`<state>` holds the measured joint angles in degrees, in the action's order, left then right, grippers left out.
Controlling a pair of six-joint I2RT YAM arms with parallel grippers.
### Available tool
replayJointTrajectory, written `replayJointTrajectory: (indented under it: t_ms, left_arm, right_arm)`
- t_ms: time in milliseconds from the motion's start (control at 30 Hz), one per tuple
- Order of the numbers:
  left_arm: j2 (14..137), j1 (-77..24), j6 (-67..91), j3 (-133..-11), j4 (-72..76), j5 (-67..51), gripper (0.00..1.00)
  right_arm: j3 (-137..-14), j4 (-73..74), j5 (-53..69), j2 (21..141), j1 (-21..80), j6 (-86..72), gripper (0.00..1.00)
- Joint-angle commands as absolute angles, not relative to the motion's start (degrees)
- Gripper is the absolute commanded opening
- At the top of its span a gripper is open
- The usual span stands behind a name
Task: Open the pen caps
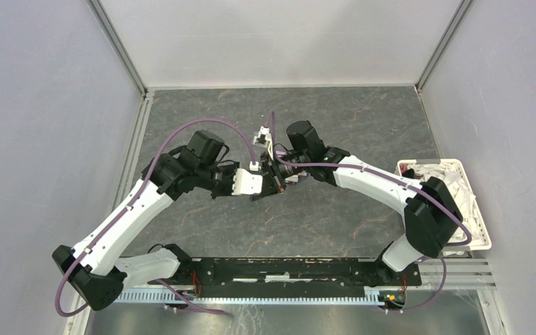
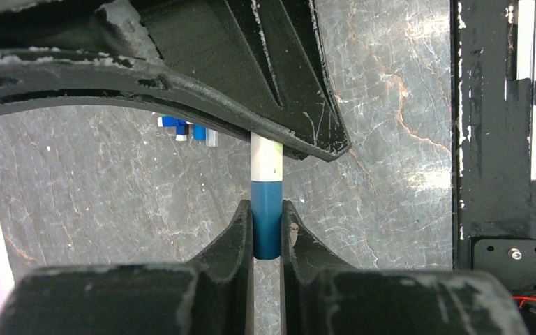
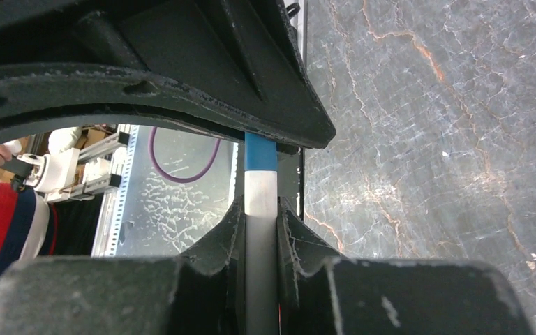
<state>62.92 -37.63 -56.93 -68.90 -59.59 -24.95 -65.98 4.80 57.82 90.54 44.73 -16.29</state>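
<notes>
Both arms meeting over middle of table point(image 1: 363, 125), holding one pen point(image 2: 266, 157) in air between them. Left gripper point(image 2: 266, 211) clamping narrow on blue pen cap point(image 2: 266, 237), fingers pressing both sides. Right gripper point(image 3: 260, 213) squeezing white barrel of same pen, jaws narrow too. Cap sitting flush on barrel, not yet off. Grippers facing each other, tips nearly touching. White tray point(image 1: 485, 237) sitting at right edge of table, toward near corner.

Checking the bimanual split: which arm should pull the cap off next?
Left. The left gripper is shut on the blue cap; the right gripper clamps the same pen's white barrel, so right likely suits anchoring while left pulls.
</notes>
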Motion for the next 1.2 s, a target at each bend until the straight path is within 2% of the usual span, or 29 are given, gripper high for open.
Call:
replayJointTrajectory:
  t_ms: [0, 167, 400, 500, 733, 900, 1000, 1167]
  left_arm:
    - [62.2, -37.8, -58.1, -68.8, -57.0, -23.8, 0.02]
    - [62.7, -36.1, -61.6, -67.6, -57.5, -19.4, 0.02]
    - [66.3, -21.5, -72.7, -69.6, -60.8, -23.5, 0.02]
    - [68.1, -18.6, -74.0, -70.6, -61.3, -24.2, 0.02]
    - [67.9, -20.3, -62.8, -62.2, -53.3, -24.7, 0.02]
    - [73.5, -21.1, -51.4, -58.6, -47.0, -20.6, 0.02]
    - [76.4, -21.2, -47.8, -57.1, -43.5, -19.9, 0.02]
    - [80.3, -21.2, -44.2, -54.2, -37.3, -20.0, 0.02]
  right_arm:
    - [-69.1, 9.2, 55.3, 91.2, 44.1, -12.7, 0.00]
    - [-63.7, 14.2, 50.8, 87.4, 39.7, -8.8, 0.00]
    - [-55.0, 17.7, 46.7, 82.1, 37.3, -4.0, 0.00]
    - [-54.9, 18.3, 44.4, 81.6, 36.7, -3.7, 0.00]
    - [-54.9, 19.2, 27.9, 81.1, 25.9, -7.0, 0.00]
    - [-52.1, 20.1, 5.7, 82.0, 19.7, -8.9, 0.00]
    - [-49.8, 16.9, -2.4, 82.0, 18.7, -10.3, 0.00]
    - [-47.4, 10.3, -7.5, 84.6, 18.6, -9.3, 0.00]
